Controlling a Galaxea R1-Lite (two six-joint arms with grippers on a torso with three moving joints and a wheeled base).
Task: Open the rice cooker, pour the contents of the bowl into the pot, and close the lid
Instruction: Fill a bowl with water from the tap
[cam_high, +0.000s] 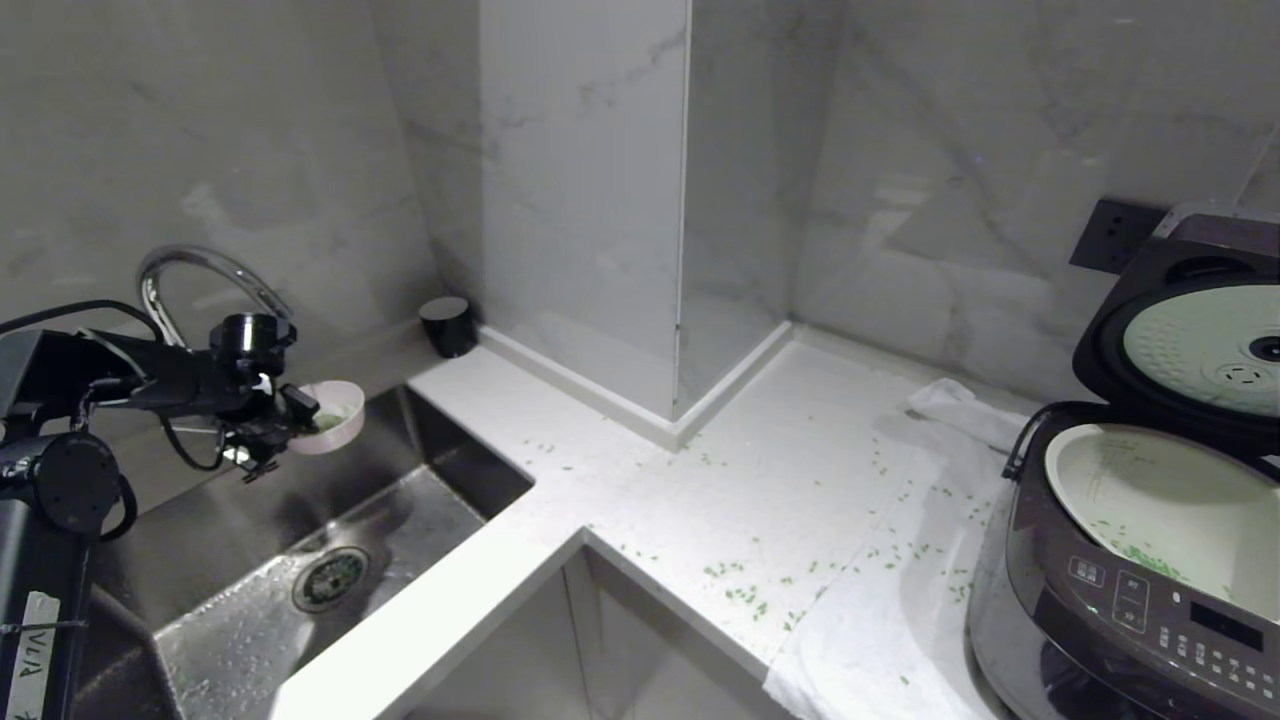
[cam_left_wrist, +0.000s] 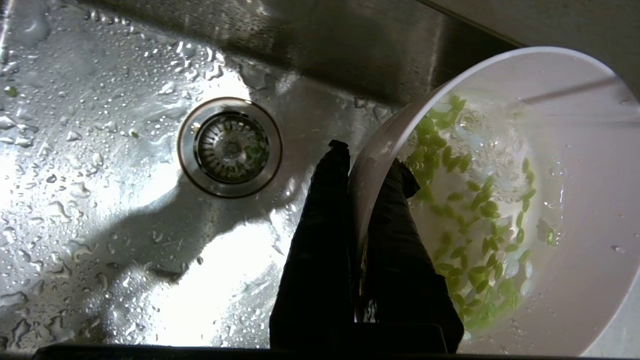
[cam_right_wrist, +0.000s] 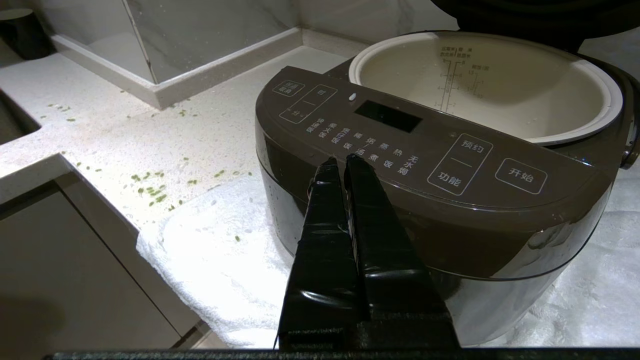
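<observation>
My left gripper (cam_left_wrist: 364, 170) was clenched on the rim of the bowl (cam_left_wrist: 560, 165), at nine o'clock, over the sink (cam_high: 250, 560). Green bits (cam_left_wrist: 475, 240) and water sat inside it. My right gripper (cam_right_wrist: 344, 161) was squeezed shut on nothing, just before the rice cooker (cam_high: 1130, 590) at three o'clock. Its lid (cam_high: 1190, 340) stood up, and the pot (cam_high: 1180, 500) held a few green bits.

On the front panel of the rice cooker (cam_right_wrist: 430, 165) you can read white Chinese labels. The button at lower right of the right wrist frame says 开始, and the one beside it says 预约 above 功能. The smaller rows near the dark display are too small to read surely. The pot (cam_right_wrist: 500, 75) wall has level marks, not readable.
</observation>
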